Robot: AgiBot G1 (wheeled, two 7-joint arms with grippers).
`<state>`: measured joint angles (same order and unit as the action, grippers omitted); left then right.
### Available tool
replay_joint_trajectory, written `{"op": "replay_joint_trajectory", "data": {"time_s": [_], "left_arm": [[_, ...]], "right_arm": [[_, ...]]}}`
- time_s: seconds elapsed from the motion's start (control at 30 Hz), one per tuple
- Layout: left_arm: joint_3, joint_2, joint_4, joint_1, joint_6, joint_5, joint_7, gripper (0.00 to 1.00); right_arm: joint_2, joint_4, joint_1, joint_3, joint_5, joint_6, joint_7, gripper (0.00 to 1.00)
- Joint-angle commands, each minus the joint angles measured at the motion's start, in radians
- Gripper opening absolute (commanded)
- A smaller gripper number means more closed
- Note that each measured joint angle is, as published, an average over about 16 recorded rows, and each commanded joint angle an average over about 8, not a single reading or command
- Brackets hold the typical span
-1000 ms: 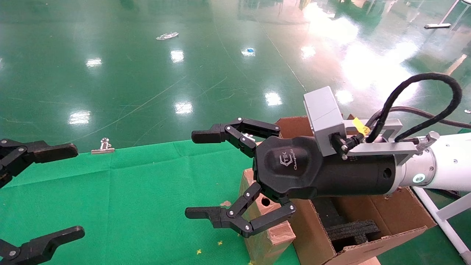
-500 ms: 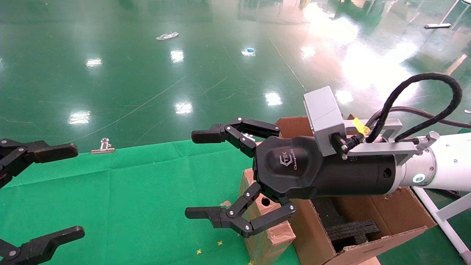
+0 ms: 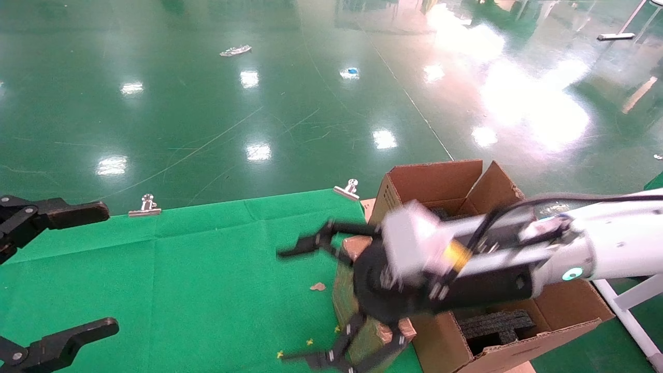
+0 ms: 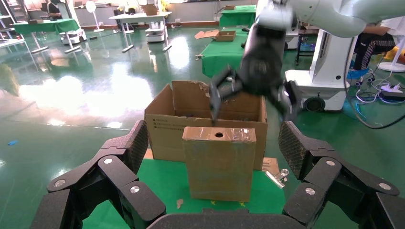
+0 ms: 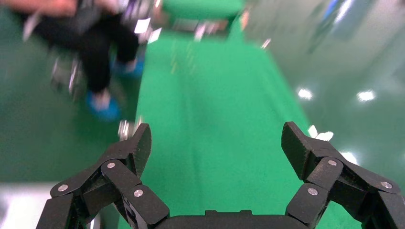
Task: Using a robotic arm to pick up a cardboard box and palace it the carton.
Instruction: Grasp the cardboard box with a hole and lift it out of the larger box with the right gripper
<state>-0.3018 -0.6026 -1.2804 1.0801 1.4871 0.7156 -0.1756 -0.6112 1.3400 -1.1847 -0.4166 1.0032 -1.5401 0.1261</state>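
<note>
The small cardboard box (image 3: 342, 295) stands upright on the green cloth, against the big carton's (image 3: 430, 178) left side. In the left wrist view the box (image 4: 218, 164) shows its taped top with a round hole, in front of the carton (image 4: 162, 129). My right gripper (image 3: 311, 300) is open and motion-blurred, its fingers spread over the cloth. It also shows in the left wrist view (image 4: 252, 98), just above the box. The right wrist view (image 5: 217, 143) shows open jaws over green cloth, with no box. My left gripper (image 3: 88, 272) is open and empty at the left edge.
Black foam inserts (image 3: 492, 324) lie inside the carton. Metal binder clips (image 3: 146, 205) (image 3: 348, 189) hold the cloth's far edge. A small cardboard scrap (image 3: 317, 286) lies on the cloth (image 3: 181, 269). A white frame leg (image 3: 621, 305) stands right of the carton.
My right arm has dropped and turned its wrist, bringing the open gripper lower, still above the small box. The left gripper has not moved.
</note>
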Motion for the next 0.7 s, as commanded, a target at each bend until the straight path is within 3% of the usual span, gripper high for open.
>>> {"op": "replay_joint_trajectory", "data": {"time_s": [0.03,0.4,0.7], "left_arm": [[0.000,0.000,0.000,0.000,0.000,0.000,0.000,1.00],[-0.001,0.000,0.000,0.000,0.000,0.000,0.000,1.00],[-0.001,0.000,0.000,0.000,0.000,-0.001,0.001,1.00]], "right_arm": [[-0.008,0.014,-0.030,-0.035,0.074,-0.019,-0.019,1.00],[-0.093,0.019,-0.306,-0.319,0.394,-0.027,-0.063,1.00],[-0.110,0.020,-0.572,-0.450,0.430,-0.035,0.001,1.00]]}}
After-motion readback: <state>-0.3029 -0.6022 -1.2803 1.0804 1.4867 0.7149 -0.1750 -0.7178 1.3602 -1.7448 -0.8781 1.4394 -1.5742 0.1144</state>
